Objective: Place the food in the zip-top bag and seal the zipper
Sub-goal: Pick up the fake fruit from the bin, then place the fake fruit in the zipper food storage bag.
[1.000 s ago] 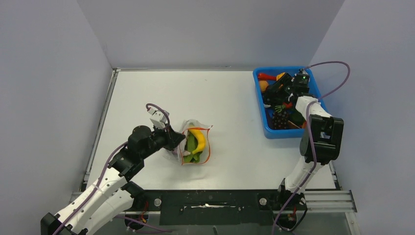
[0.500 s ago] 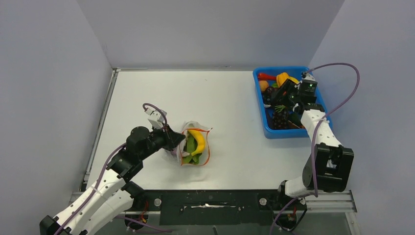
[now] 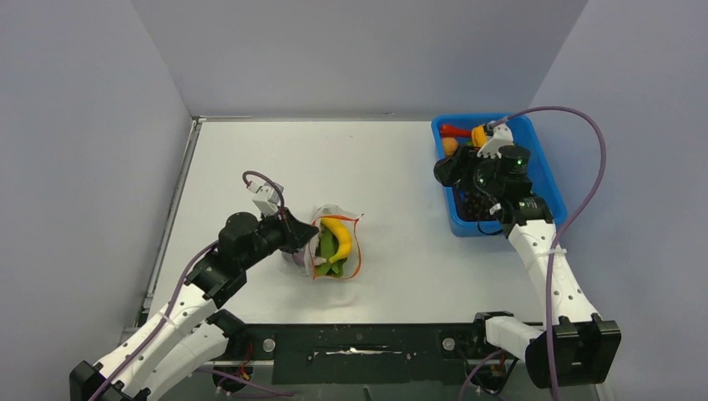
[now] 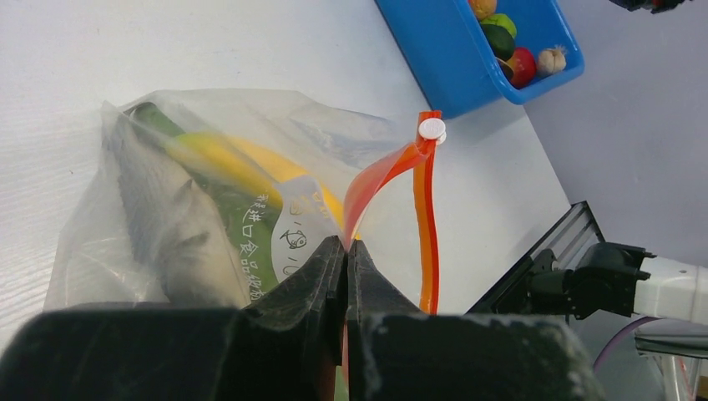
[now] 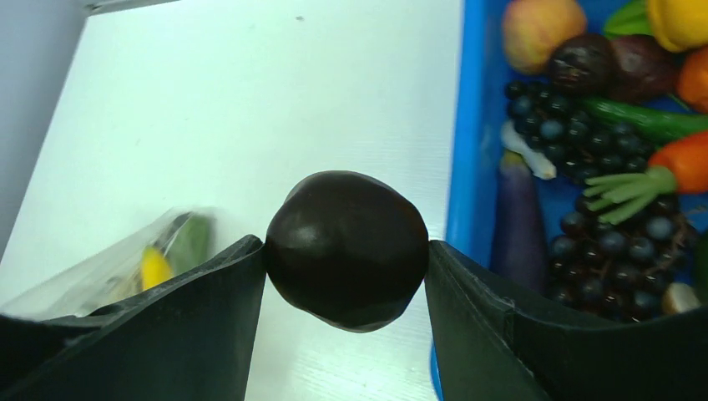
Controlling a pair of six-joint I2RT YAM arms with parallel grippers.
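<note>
Step in hand is judged to be the carry of one piece of food from bin to bag. The table (image 3: 275,159) is to be crossed leftward by the right arm, from the blue bin (image 3: 543,167) at the far right to the zip-top bag (image 3: 332,244), which lies near the middle-left and well apart from the bin. A high enough path is advised so that the bin wall (image 5: 470,125) is cleared. The bag is already loaded with a banana (image 3: 338,236) and a green pod (image 3: 325,245). The mouth is seen parted, with the zipper (image 4: 427,225) bowed into a loop. Release is best made directly above that gap; a drop onto the strip itself could be expected to fold the mouth closed.

Tools: the right gripper (image 5: 346,259) is spread about halfway and is clamped on a dark round fruit (image 5: 342,234), both pads in contact at its sides, above the bin's left edge. The left gripper (image 4: 346,251) is closed almost fully, with one lip of the zipper pinched between the fingertips and lifted off the table
</note>
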